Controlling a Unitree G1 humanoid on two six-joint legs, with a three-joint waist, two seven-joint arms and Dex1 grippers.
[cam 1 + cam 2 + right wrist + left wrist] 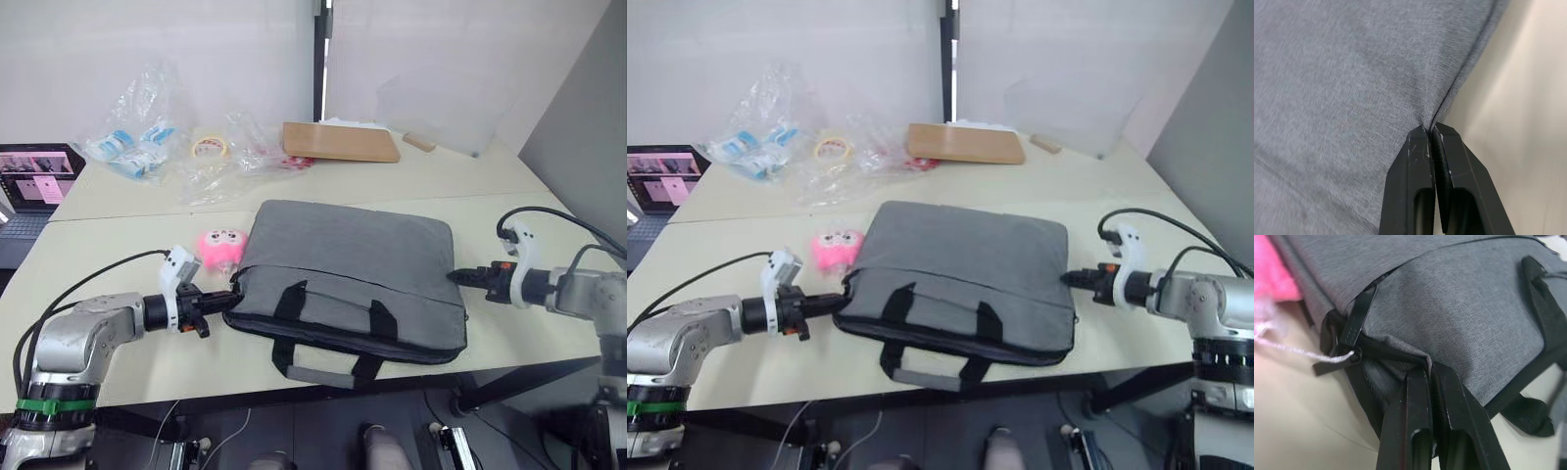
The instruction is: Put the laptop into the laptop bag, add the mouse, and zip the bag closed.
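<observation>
The grey laptop bag (pixel 353 264) lies flat in the middle of the table, its black strap handles (pixel 377 318) towards the front edge. My left gripper (pixel 232 294) is shut on the bag's left front corner, beside the black zipper pull (pixel 1354 325) with its white cord. The zipper there gapes a little. My right gripper (pixel 454 278) is shut on the seam of the bag's right edge (pixel 1449 93). The laptop for the bag and the mouse are hidden or out of view.
A pink plush toy (pixel 221 247) sits against the bag's left side. At the back lie a brown cardboard slab (pixel 340 141), clear plastic bags (pixel 147 137) and a tape roll (pixel 210 146). A small dark laptop (pixel 34 181) with a lit screen stands far left.
</observation>
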